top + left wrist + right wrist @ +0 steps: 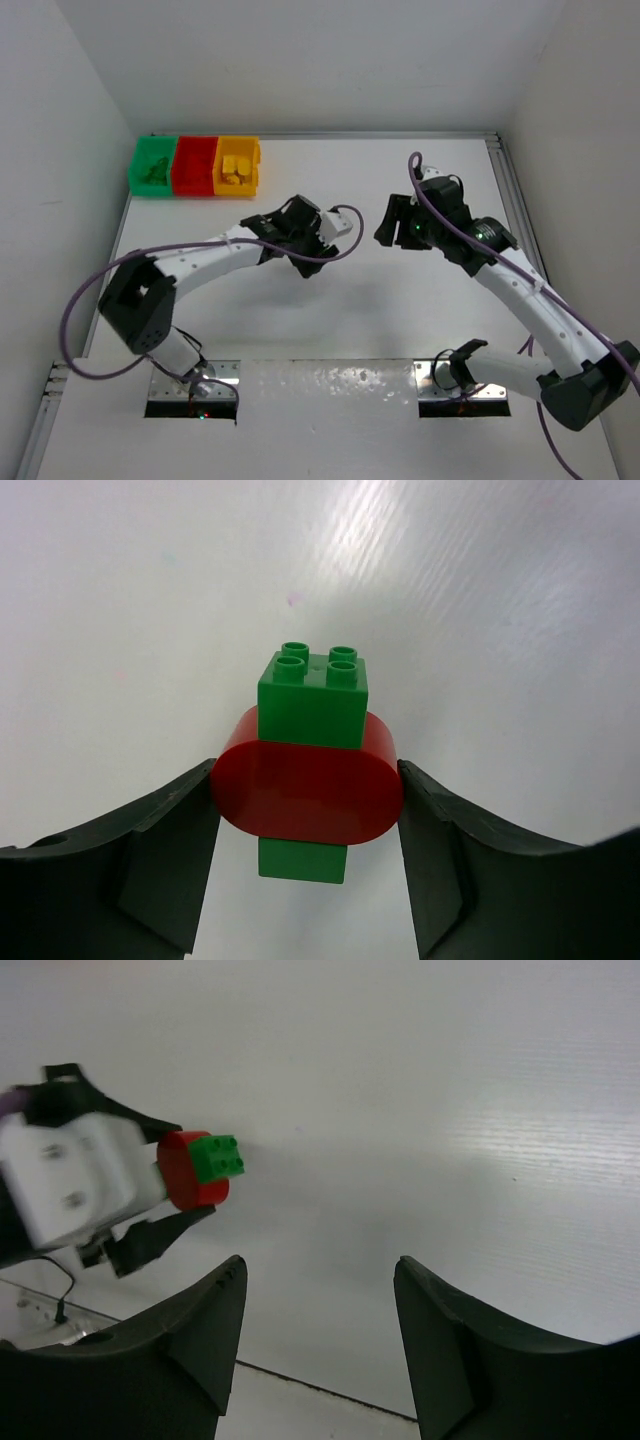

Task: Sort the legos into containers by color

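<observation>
Fingers of the left gripper clamped on a red oval lego with a green brick stuck on it; right gripper hangs, fingers apart

Containers green, red, yellow in row, far-left corner; legos inside green, yellow; left arm, right arm reach mid-table.

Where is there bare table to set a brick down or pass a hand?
Bare table runs from the bins to the far right corner, beyond both grippers. Another bare patch lies between the grippers and the near edge. Crowded: the middle, where the left gripper, gripping a red-and-green brick, faces the open right gripper.
</observation>
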Tool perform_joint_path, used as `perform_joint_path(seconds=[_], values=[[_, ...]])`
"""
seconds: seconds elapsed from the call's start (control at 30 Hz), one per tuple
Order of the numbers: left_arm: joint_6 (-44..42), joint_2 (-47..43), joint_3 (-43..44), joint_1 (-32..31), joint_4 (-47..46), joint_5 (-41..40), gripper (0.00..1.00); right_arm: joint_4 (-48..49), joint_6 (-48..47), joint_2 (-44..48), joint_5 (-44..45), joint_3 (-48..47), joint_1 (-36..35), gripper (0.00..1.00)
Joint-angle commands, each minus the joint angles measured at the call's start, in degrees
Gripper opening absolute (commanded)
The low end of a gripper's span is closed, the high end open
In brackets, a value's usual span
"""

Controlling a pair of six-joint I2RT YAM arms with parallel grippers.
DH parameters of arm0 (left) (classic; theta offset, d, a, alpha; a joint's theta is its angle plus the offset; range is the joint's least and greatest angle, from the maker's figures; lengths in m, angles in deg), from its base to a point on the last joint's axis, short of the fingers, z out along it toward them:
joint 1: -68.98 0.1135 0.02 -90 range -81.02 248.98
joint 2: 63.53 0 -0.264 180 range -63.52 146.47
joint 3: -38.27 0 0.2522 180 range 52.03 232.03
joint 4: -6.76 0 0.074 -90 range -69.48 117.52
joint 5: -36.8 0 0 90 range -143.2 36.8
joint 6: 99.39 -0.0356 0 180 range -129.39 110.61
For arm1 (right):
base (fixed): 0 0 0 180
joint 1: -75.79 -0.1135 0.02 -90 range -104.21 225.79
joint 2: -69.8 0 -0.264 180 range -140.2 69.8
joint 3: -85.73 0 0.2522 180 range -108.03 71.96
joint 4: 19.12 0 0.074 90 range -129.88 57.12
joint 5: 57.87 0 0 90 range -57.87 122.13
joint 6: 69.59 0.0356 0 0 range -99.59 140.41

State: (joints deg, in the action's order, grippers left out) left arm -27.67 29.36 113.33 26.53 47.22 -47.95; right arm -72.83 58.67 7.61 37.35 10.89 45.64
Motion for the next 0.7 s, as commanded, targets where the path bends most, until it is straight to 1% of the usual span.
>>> perform_joint_path(seconds=[0.0, 0.03, 0.07, 0.13, 0.17, 0.23, 0.27, 0.3, 0.33, 0.4, 0.5, 0.67], values=[[-4.83, -9.30, 7.22, -0.35, 2.11, 3.87, 0.00, 3.37, 2.25, -3.28, -3.09, -4.48, -0.08, 0.60], [-4.66, -9.38, 8.30, -0.17, 3.61, 4.84, 0.00, 5.21, 2.78, -3.89, -4.58, -4.49, 0.00, 0.60], [-4.74, -10.60, 8.75, -0.08, 4.32, 5.81, 0.00, 9.75, 3.39, -4.42, -8.51, -4.05, 0.18, 0.60], [-5.01, -11.58, 10.50, -0.08, 6.43, 8.54, 0.00, 14.26, 5.33, -6.09, -12.31, -3.70, 0.27, 0.61], [-4.83, -12.02, 11.47, -0.08, 7.39, 9.06, 0.00, 18.28, 6.73, -6.71, -15.12, -3.44, 0.27, 0.61], [-4.83, -13.07, 13.67, -0.08, 9.25, 10.12, 0.00, 21.91, 7.88, -8.73, -18.38, -3.34, 0.27, 0.61], [-5.53, -14.47, 13.93, -0.08, 9.51, 10.56, 0.00, 26.10, 8.67, -9.26, -22.22, -3.08, 0.18, 0.63], [-5.97, -15.27, 13.76, -0.08, 9.51, 11.26, 0.00, 28.15, 9.02, -9.87, -24.00, -3.08, 0.18, 0.64], [-6.67, -16.58, 13.33, -0.08, 9.25, 11.44, 0.00, 31.47, 9.98, -9.88, -26.37, -2.56, 0.18, 0.68], [-7.55, -17.73, 12.18, -0.08, 8.55, 11.62, 0.00, 33.26, 10.69, -9.18, -26.92, -1.94, 0.18, 0.70], [-8.96, -19.14, 11.30, -0.08, 7.05, 12.58, 0.00, 35.81, 12.27, -8.12, -27.10, 0.52, 0.18, 0.70], [-8.44, -18.09, 13.75, -0.08, 6.26, 13.46, 0.00, 35.03, 13.16, -8.38, -27.63, 2.63, 0.09, 0.69]])
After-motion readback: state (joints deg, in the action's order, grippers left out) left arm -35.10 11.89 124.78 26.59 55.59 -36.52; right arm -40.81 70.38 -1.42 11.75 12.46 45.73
